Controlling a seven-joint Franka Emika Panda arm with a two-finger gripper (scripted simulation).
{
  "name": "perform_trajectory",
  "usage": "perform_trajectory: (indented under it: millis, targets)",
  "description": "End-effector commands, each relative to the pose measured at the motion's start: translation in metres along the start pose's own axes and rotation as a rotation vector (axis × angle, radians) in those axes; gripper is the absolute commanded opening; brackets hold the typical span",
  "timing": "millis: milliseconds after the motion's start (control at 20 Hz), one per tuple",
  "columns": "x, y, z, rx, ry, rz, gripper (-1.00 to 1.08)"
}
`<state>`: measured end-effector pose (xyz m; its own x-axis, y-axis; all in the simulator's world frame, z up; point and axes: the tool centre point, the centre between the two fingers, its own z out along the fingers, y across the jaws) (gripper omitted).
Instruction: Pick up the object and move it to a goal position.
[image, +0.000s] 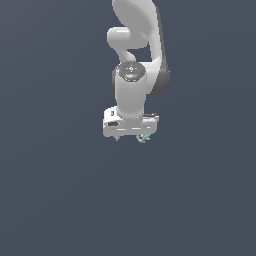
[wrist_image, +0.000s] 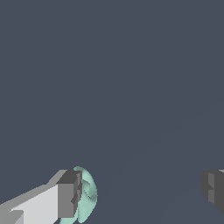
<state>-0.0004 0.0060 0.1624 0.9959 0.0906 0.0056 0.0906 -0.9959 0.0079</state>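
Note:
The object (image: 143, 138) is a tiny pale mint-green, spiky item just under the white hand, on the exterior view's right side of it. My gripper (image: 131, 136) points down and is open. In the wrist view the jaws of the gripper (wrist_image: 142, 194) stand wide apart. The object (wrist_image: 87, 194) lies against the inner face of one finger (wrist_image: 68, 194). The other finger (wrist_image: 213, 191) is far from it, with a wide gap between. I cannot tell whether the object rests on the floor or hangs off it.
A plain dark grey-blue surface (image: 60, 200) fills both views. The white arm (image: 134, 60) rises behind the hand. No goal marker shows.

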Motion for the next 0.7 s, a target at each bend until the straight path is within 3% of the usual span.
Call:
perform_trajectory:
  millis: [0, 650]
  targets:
    - [-0.003, -0.004, 0.004, 0.0, -0.001, -0.021, 1.0]
    - [-0.056, -0.056, 0.048, 0.003, -0.003, -0.322, 1.0]
